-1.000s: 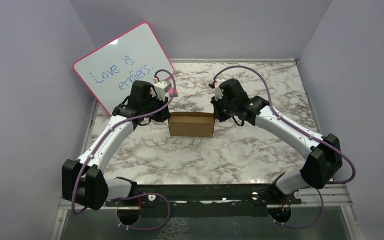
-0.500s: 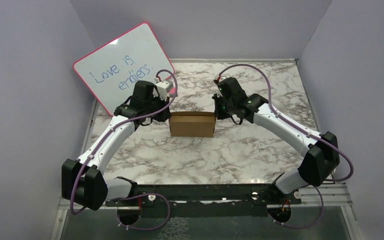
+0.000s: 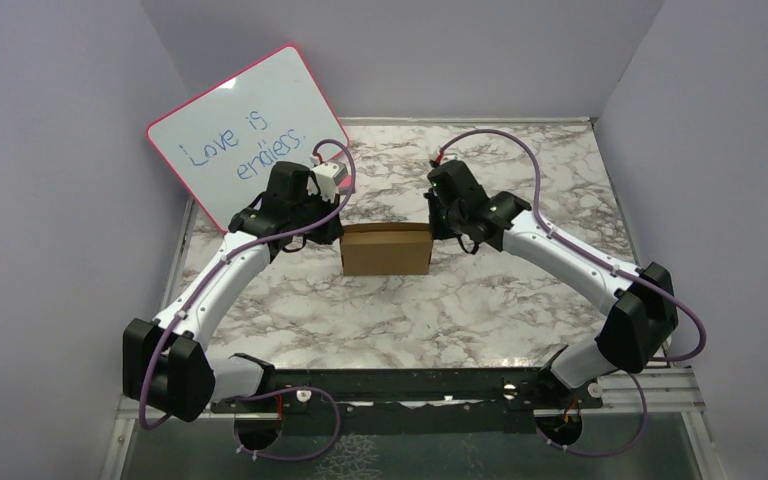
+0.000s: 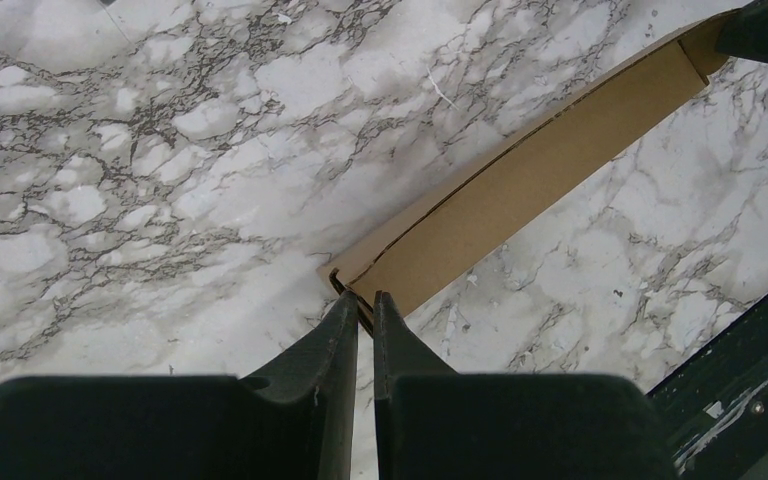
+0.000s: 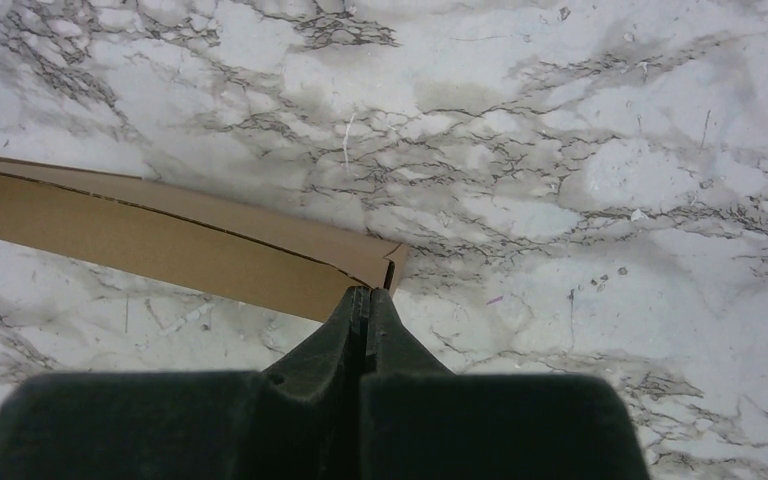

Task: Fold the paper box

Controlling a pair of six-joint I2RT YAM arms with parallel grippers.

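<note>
The paper box (image 3: pixel 386 250) is a shallow brown cardboard box, folded up, standing in the middle of the marble table. In the left wrist view the box (image 4: pixel 520 190) runs diagonally. My left gripper (image 4: pixel 365 297) is at its near left corner, jaws almost closed, with the thin end wall between the tips. In the top view the left gripper (image 3: pixel 336 234) touches the box's left end. My right gripper (image 5: pixel 367 292) is fully shut, with its tips against the right end corner of the box (image 5: pixel 160 240). In the top view the right gripper (image 3: pixel 434 232) is at the box's right end.
A pink-rimmed whiteboard (image 3: pixel 240 135) with blue writing leans at the back left, just behind the left arm. Grey walls enclose the table (image 3: pixel 520 300) on three sides. A black rail (image 3: pixel 410 385) runs along the near edge.
My right gripper has turned a little, staying at the box's right end. The box has shifted a little to the right. The left arm has barely moved.
</note>
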